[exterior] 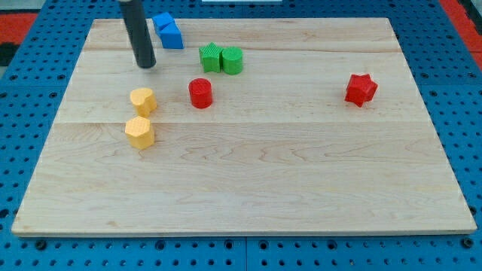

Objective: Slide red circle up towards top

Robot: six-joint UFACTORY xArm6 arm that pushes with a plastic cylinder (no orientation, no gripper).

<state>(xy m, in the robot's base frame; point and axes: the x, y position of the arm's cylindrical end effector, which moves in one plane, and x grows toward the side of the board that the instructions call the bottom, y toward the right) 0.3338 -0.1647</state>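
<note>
The red circle (200, 92) is a short red cylinder on the wooden board (301, 173), left of centre. My tip (146, 65) rests on the board to the upper left of the red circle, well apart from it. The rod rises out of the view's top. Two green blocks (221, 59) stand side by side just above and right of the red circle. A blue block (168, 31) lies near the top edge, right of the rod.
Two yellow blocks lie left of the red circle, one (142, 100) above the other (139, 132). A red star-shaped block (361, 89) sits at the right. A blue perforated surface (30, 75) surrounds the board.
</note>
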